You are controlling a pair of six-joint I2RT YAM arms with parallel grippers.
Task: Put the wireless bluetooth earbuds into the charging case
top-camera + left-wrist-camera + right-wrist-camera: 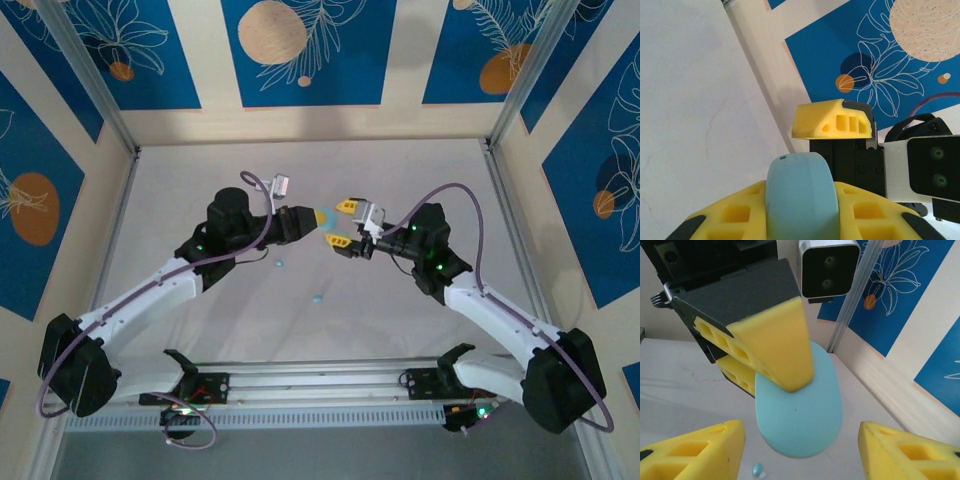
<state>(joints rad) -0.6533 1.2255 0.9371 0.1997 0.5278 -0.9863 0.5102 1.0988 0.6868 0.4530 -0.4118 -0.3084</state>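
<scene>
On the tabletop (420,170), below the left end effector (799,215) and nearer the arm bases, two pale earbuds (279,263) lie loose and well apart from each other, neither in any grasp. The light blue charging case (800,425) is up in the air above them, clamped across its flat faces by the left end effector, whose yellow fingers (782,347) pinch one end. The rounded free end sticks out toward the right end effector (801,450). That hold probably serves to present the case to the other arm, steady and clear of the surface. The right end effector faces it with its fingers spread wide, one on each side of the free end and touching nothing, seemingly poised to grip or open it. The case looks closed, though no seam is visible, so the buds likely cannot go in yet.
</scene>
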